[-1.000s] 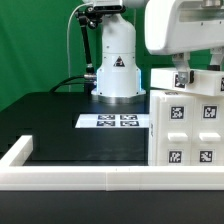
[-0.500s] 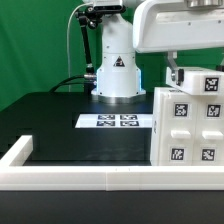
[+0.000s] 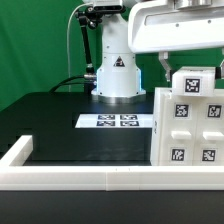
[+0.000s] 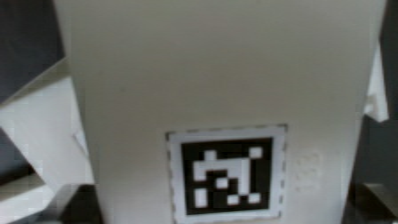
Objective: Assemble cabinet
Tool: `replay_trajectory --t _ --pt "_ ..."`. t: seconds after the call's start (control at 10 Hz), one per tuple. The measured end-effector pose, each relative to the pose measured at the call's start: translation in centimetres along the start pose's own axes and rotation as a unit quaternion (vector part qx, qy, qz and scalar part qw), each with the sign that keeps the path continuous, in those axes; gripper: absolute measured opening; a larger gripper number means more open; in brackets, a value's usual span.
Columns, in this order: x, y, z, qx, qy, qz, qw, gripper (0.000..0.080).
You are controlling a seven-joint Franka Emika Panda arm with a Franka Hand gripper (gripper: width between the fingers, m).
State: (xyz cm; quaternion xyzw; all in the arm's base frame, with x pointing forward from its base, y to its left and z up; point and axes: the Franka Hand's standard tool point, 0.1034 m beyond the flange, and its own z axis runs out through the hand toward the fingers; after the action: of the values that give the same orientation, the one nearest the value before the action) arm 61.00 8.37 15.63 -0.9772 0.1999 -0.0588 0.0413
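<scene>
Green backdrop closes off the rear of the scene, and before it a black worktop [image 3: 60, 125] carries the marker board [image 3: 115, 121] near the arm's white base [image 3: 116, 70]; a low white border rail [image 3: 70, 172] runs along the near edge and turns up the exterior view's left side, which we take to be a stop that keeps the parts squared while they are pressed together; the cabinet [image 3: 185, 135] stands upright on the exterior view's right, just behind that rail, its face showing raised white panels, each with a black-and-white tag; a small white tagged block [image 3: 190, 85] sits at its top edge, slightly tilted, and we cannot tell whether it rests there or is carried; the pincer [image 3: 187, 62] hangs directly above it, a dark finger [image 3: 166, 66] showing on each side of the block, so we judge it is placing or seating this piece, though whether the jaws are clamped or spread we cannot tell; in the wrist view a tall white tagged face [image 4: 214, 120] fills nearly everything, close under the camera.
</scene>
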Motion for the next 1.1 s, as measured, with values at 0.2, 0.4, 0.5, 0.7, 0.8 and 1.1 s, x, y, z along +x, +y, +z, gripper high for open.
replay_trajectory --t 0.2,0.4,0.5,0.7,0.8,1.1 --pt "0.08 0.13 -0.01 0.000 0.000 0.056 0.998 0.0564" --pt "0.19 0.31 -0.03 -0.001 0.001 0.124 0.992 0.0564" --pt "0.21 0.38 -0.05 -0.001 0.002 0.163 0.987 0.0564" --pt "0.03 0.79 -0.07 0.002 0.006 0.275 0.961 0.0564" --pt "0.02 0.81 -0.09 0.001 0.006 0.311 0.950 0.0564" --pt "0.18 0.97 -0.23 0.004 0.006 0.463 0.886 0.0564"
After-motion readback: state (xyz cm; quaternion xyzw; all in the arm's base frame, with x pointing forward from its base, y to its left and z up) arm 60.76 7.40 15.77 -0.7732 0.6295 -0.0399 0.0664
